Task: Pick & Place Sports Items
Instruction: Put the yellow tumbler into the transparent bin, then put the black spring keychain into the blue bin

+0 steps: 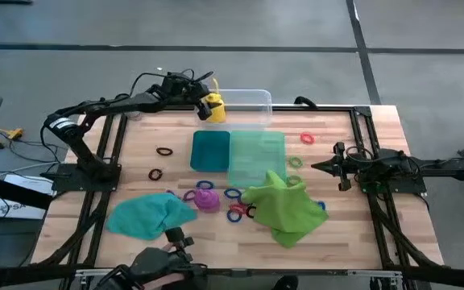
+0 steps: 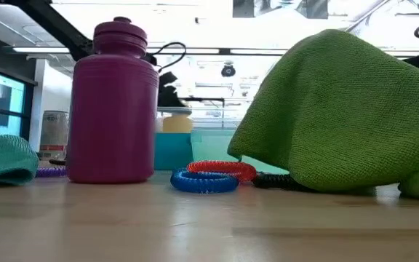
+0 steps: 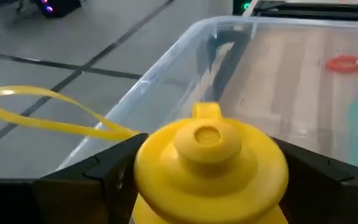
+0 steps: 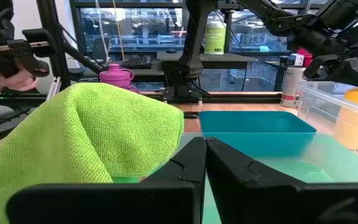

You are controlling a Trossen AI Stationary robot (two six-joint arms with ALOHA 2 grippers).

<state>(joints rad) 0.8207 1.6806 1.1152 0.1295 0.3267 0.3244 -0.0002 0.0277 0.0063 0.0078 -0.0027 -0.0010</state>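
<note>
My left gripper (image 1: 208, 103) is shut on the small yellow bottle (image 1: 213, 106) at the left near corner of the clear tub (image 1: 246, 103). The bottle's yellow strap loop (image 3: 42, 112) sticks out sideways. The purple bottle (image 1: 206, 198) stands upright on the table between the teal cloth (image 1: 147, 216) and the lime-green cloth (image 1: 284, 208). Small coloured rings (image 1: 234, 211) lie around them. My right gripper (image 1: 329, 167) waits shut at the table's right side. My left gripper has the yellow bottle between its two fingers (image 3: 101, 177), one on each side of the body just under the cap (image 3: 210, 158). The fingers come from the table's left, slanting slightly down. The bottle stands upright; its base is hidden.
A teal two-part tray (image 1: 210, 150) lies mid-table just in front of the tub. Loose rings lie left of the tray (image 1: 163, 151) and right of it (image 1: 307, 138). A blue ring (image 2: 204, 181) and a red ring lie beside the purple bottle. A person's hand (image 4: 8, 71) shows beyond the table.
</note>
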